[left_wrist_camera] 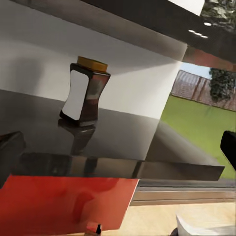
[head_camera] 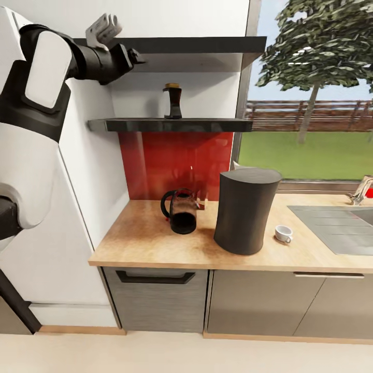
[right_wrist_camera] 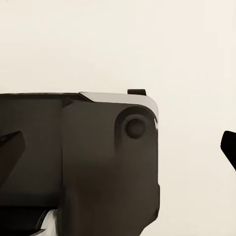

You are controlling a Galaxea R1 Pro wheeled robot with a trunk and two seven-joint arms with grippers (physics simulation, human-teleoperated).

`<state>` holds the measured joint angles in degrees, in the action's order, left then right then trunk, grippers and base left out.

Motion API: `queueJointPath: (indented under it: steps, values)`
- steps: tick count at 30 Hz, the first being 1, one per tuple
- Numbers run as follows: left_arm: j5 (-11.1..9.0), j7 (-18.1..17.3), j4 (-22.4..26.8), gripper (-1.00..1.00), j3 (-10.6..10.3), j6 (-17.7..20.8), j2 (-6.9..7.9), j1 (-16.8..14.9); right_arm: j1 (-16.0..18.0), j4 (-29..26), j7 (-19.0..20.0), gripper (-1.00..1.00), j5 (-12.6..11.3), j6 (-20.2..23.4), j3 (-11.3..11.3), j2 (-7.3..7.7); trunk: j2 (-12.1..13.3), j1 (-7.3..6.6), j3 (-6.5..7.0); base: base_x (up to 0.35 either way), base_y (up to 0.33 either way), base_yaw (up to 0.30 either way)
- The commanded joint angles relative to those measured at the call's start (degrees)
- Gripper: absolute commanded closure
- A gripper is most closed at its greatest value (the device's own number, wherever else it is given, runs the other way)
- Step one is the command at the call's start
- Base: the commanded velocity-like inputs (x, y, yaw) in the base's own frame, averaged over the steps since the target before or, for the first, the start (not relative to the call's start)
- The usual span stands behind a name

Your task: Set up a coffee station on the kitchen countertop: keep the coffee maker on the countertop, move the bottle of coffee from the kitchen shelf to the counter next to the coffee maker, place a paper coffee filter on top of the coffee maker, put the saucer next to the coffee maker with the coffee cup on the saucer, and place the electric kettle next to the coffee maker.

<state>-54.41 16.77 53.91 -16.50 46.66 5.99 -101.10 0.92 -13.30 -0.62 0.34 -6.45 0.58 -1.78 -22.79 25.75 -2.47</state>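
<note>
Your left gripper (head_camera: pixel 135 56) empty, opening unclear. Dark gold-capped coffee bottle (head_camera: pixel 172 101) at its 4 o'clock on grey slab shelf (head_camera: pixel 155 125); lower wrist, approach level, grip waist.

White wall (head_camera: pixel 171 15) ahead of me, a glossy red backsplash (head_camera: pixel 155 166) below it. Off to the side, a big window (head_camera: pixel 311 103) brings in daylight: green lawn, a tree, a wooden fence. Grey cabinet fronts (head_camera: pixel 155 300) sit low, and pale wood floor (head_camera: pixel 181 357) runs under everything.
</note>
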Motion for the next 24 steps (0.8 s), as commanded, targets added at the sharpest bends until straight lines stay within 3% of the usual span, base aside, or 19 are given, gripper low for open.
queueJointPath:
  steps: [1, 4, 5, 6, 7, 11, 14, 19, 24]
  values:
    - [-0.1, 0.6, 0.0, -1.0, -0.2, -0.6, 0.04, 0.0, 0.1, 0.0, -0.1, -1.0, 0.0, -0.2, 0.1, -0.01, -0.1, 0.04, -0.14, 0.0, 0.0, 0.0]
    - [3.8, 0.8, -0.2, -1.0, -0.2, -3.2, -0.55, 0.4, 0.1, 0.0, -0.1, -1.0, 0.0, -0.2, 0.1, 0.08, -0.1, 0.04, -0.14, 0.0, 0.0, 0.0]
    - [5.6, 0.8, -0.3, -1.0, -0.2, -3.8, -0.88, 0.4, 0.1, 0.0, -0.1, -1.0, 0.0, -0.2, 0.1, 0.09, -0.1, 0.04, -0.14, 0.0, 0.0, 0.0]
    - [8.6, 0.8, -1.3, -1.0, -0.2, -4.8, -1.46, 0.5, 0.1, 0.1, -0.1, -1.0, 0.1, -0.2, 0.2, 0.1, -0.1, 0.04, -0.14, 0.0, 0.0, 0.0]
    - [9.7, 0.8, -1.9, -1.0, -0.2, -5.3, -1.73, 0.4, 0.1, 0.1, -0.1, -1.0, 0.1, -0.2, 0.2, 0.12, -0.1, 0.04, -0.14, 0.0, 0.0, 0.0]
    - [19.2, 0.8, -10.0, -1.0, -0.3, -10.1, -5.75, -0.4, 0.1, 0.2, -0.1, -1.0, 0.1, -0.2, 0.2, 0.34, -0.1, 0.04, -0.14, 0.0, 0.0, 0.0]
    - [22.9, 0.7, -15.8, -1.0, -0.3, -12.8, -8.89, -1.6, 0.1, 0.2, -0.1, -1.0, 0.1, -0.1, 0.2, 0.68, -0.1, 0.04, -0.14, 0.0, 0.0, 0.0]
    - [24.7, 0.5, -24.0, -1.0, -0.3, -17.4, -11.84, -3.9, 0.1, 0.3, -0.1, -1.0, 0.0, -0.1, 0.2, 1.0, -0.1, 0.04, -0.14, 0.0, 0.0, 0.0]
    - [25.0, 0.2, -30.1, -1.0, -0.3, -21.1, -12.9, -5.5, 0.1, 0.3, -0.1, -1.0, 0.0, -0.1, 0.2, 1.07, -0.1, 0.04, -0.14, 0.0, 0.0, 0.0]
